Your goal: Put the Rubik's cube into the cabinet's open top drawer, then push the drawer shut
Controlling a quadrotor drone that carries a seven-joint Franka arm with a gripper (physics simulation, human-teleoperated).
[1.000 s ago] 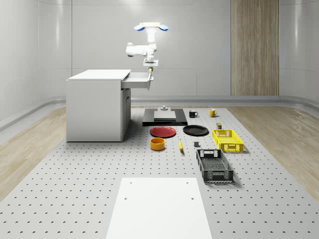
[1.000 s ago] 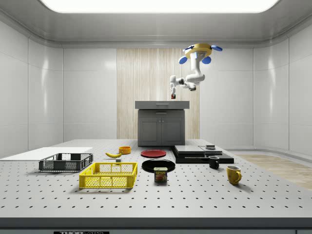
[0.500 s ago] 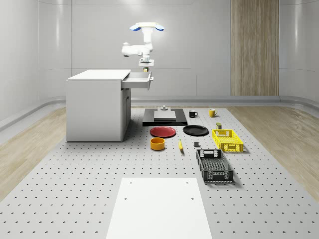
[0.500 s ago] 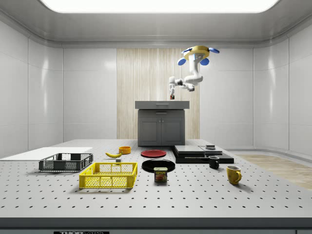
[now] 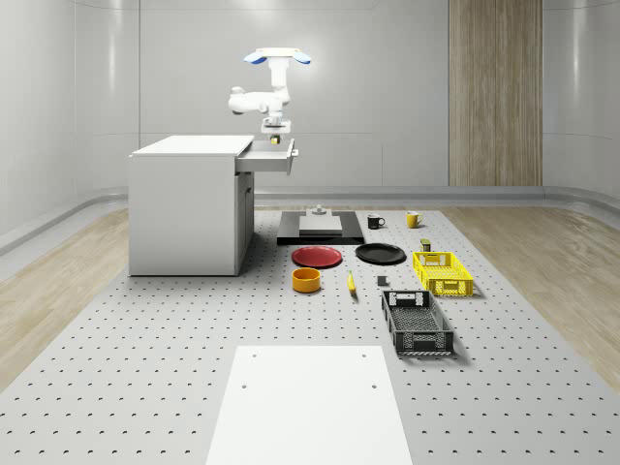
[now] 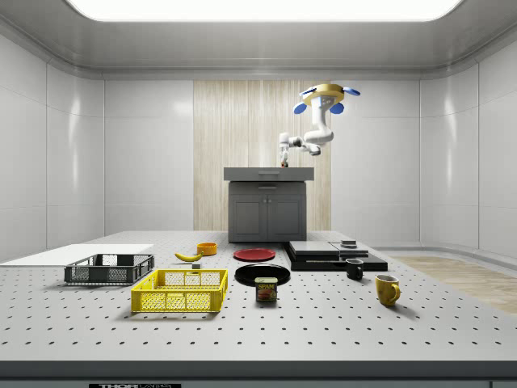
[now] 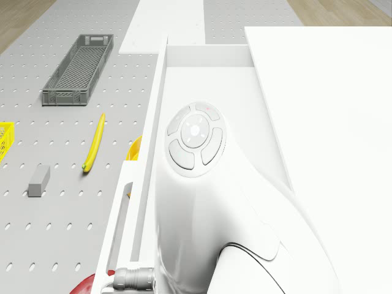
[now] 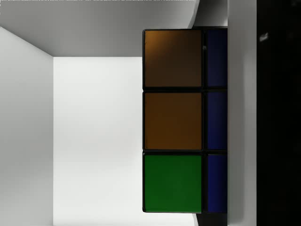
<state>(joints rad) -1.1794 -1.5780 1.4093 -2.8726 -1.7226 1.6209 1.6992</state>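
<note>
The Rubik's cube (image 8: 173, 121) shows orange and green tiles with a blue side, and my gripper (image 5: 275, 137) is shut on it. A dark finger (image 8: 280, 113) presses against one of its faces. The cube hangs well above the white floor (image 8: 99, 141) of the open top drawer (image 5: 262, 161), about level with its rim (image 7: 208, 55). The drawer sticks out of the white cabinet (image 5: 189, 203) toward the whole-scene view's right. The drone (image 5: 276, 56) hovers above the drawer with the arm bent down toward it. In the side view the gripper (image 6: 283, 161) sits right at the cabinet top (image 6: 267, 172).
On the perforated table beyond the cabinet lie a red plate (image 5: 317, 256), a black plate (image 5: 380, 254), an orange bowl (image 5: 306, 280), a banana (image 5: 351, 283), a yellow crate (image 5: 443, 273) and a black crate (image 5: 417, 323). A black platform (image 5: 320, 232) stands behind them.
The drone and arm have shifted toward the whole-scene view's left, carrying the cube from over the drawer's front edge to over its inside. The drawer has not moved.
</note>
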